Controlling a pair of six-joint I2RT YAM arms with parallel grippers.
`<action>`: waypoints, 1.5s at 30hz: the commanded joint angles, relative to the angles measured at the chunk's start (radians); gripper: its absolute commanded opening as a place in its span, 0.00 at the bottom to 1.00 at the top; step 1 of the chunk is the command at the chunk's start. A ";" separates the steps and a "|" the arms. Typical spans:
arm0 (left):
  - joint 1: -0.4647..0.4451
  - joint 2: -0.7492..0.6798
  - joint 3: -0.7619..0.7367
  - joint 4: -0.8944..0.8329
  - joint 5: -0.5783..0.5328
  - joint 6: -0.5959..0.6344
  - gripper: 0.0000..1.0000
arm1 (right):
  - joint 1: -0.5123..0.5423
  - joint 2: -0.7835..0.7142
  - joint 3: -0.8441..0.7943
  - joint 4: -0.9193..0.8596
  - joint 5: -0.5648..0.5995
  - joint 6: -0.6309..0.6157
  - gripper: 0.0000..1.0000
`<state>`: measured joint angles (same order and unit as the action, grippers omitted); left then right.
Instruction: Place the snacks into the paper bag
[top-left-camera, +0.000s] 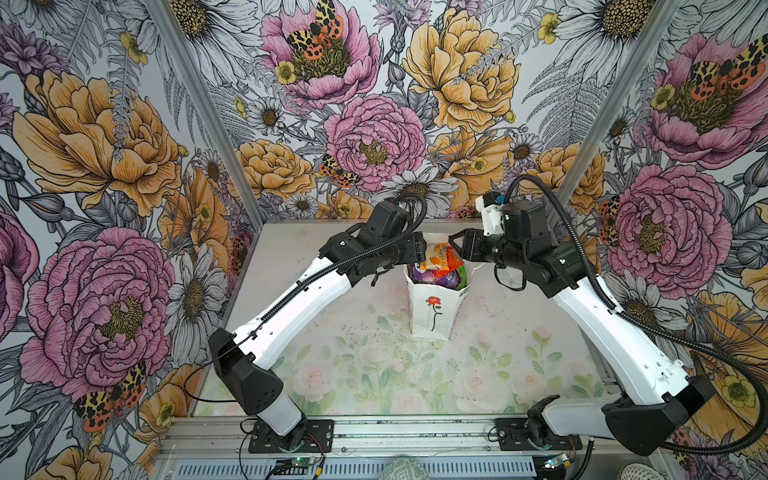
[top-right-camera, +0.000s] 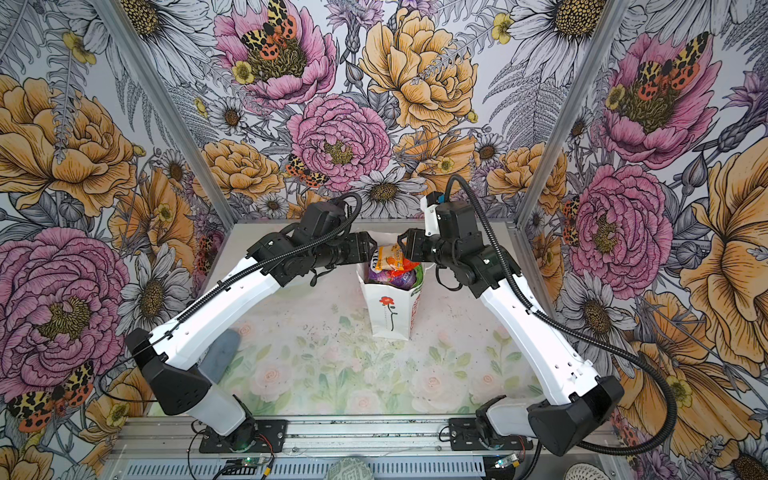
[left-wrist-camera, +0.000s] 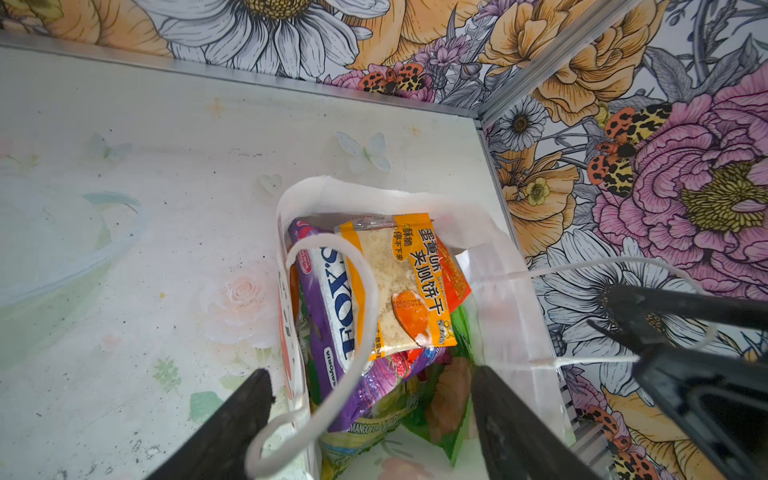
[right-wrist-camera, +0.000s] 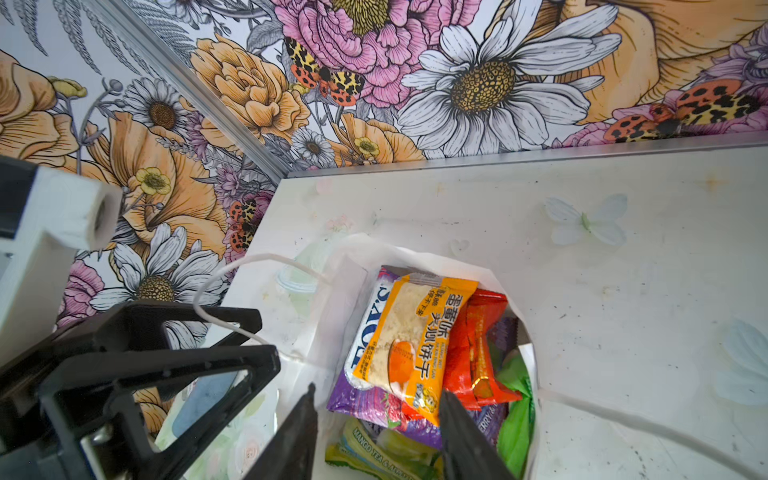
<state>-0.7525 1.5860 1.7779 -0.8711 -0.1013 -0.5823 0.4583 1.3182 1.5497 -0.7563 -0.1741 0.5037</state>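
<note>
Black fingers (left-wrist-camera: 249, 415) of the left gripper (left-wrist-camera: 370, 372) stand spread wide just above a stuffed paper bag (top-left-camera: 422, 320).

Nothing is held between them. The right gripper (right-wrist-camera: 378, 392), facing it across the bag's mouth, is parted and empty too. Directly below both hands the snacks (top-left-camera: 436, 268) are piled to the rim, with an orange packet (right-wrist-camera: 415, 340) on top. No packet shows on the table (top-left-camera: 374, 374) in either top view, so I'd judge the packing done, bar drawing the arms clear. From the left wrist a cord handle (left-wrist-camera: 372, 291) crosses in front of the purple packet (left-wrist-camera: 328, 316). The right wrist view shows the red packet (right-wrist-camera: 478, 353) and green packet (right-wrist-camera: 515, 399) plainly, where the left wrist catches only a sliver of the red one.
</note>
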 joint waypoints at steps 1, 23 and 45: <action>-0.023 -0.066 0.044 0.027 -0.030 0.058 0.81 | -0.003 -0.042 0.034 0.026 -0.016 -0.011 0.52; 0.050 -0.901 -1.108 0.876 -0.917 0.316 0.99 | -0.013 -0.635 -0.520 0.180 0.696 -0.117 0.56; 0.551 -0.332 -1.441 1.520 -0.433 0.598 0.99 | -0.212 -0.141 -0.945 0.758 0.890 -0.185 1.00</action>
<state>-0.2127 1.1770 0.3031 0.4927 -0.6285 -0.0864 0.2630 1.0954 0.6041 -0.1699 0.6910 0.3634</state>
